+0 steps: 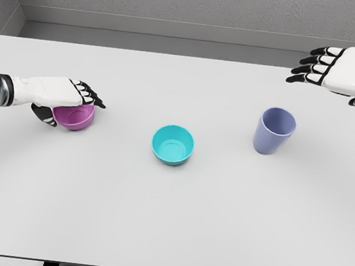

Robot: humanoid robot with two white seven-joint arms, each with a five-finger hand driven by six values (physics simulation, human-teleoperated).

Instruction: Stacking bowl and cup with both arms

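Head view: left hand (66, 95) lies over the purple bowl (74, 117) at the desk's (167, 222) left side, fingers extended across its rim, thumb beside it; a firm grasp cannot be confirmed. Teal bowl (173, 145) stands centre. Blue cup (274, 130) stands upright, right of centre. Right hand (338, 71) hovers beyond it, fingers extended, holding nothing.

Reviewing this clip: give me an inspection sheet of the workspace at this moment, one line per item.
Surface: white table, flat.
Job's things: purple bowl at left; teal bowl at centre, upright, empty; blue cup at right, upright. All apart, nothing stacked.
Clutter: nothing seen.
Hands: left hand lies over the purple bowl, grasp unclear; right hand hovers beyond the cup, holding nothing.
Cables: nothing seen.
Surroundings: grey wall behind the table.
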